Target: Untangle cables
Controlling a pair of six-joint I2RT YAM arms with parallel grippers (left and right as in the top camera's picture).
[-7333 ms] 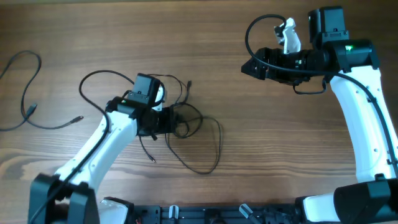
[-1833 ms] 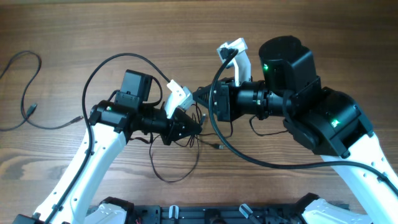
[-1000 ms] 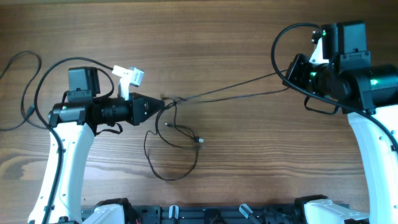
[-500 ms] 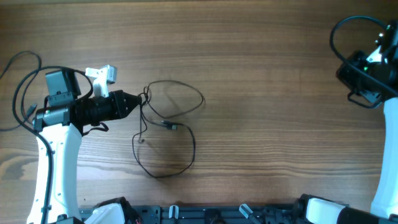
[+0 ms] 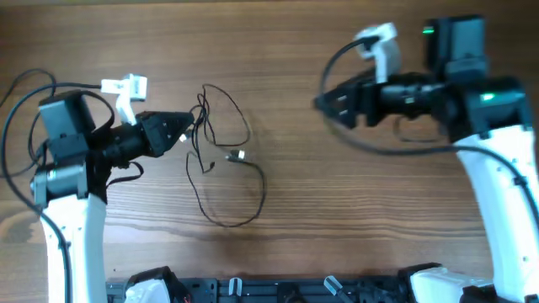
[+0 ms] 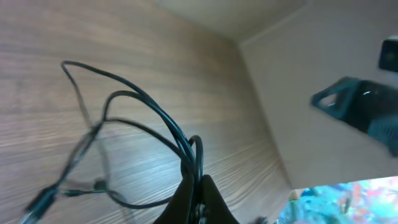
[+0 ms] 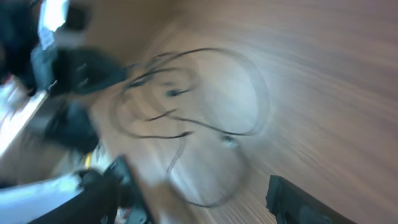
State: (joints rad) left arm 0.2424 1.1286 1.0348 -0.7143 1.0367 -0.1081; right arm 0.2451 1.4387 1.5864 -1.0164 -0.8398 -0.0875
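A loose tangle of thin black cables (image 5: pixel 221 156) lies left of the table's middle, with small plug ends near its centre. My left gripper (image 5: pixel 190 128) is shut on the cables at the tangle's upper left; the left wrist view shows the strands (image 6: pixel 149 118) pinched between its fingertips (image 6: pixel 198 186) and looping out over the wood. My right gripper (image 5: pixel 324 103) is at the upper right, apart from the tangle, open and empty. The right wrist view is blurred and shows the cable loops (image 7: pixel 193 99) ahead between its spread fingers (image 7: pixel 199 199).
The arms' own thicker black cables loop at the far left (image 5: pixel 21 93) and round the right arm (image 5: pixel 370 143). The robot base rail (image 5: pixel 278 290) runs along the front edge.
The right arm has swung back in from the far right toward the middle, gripper open. The left gripper, now shut on the cables, has risen well up; the loops have changed shape a little.
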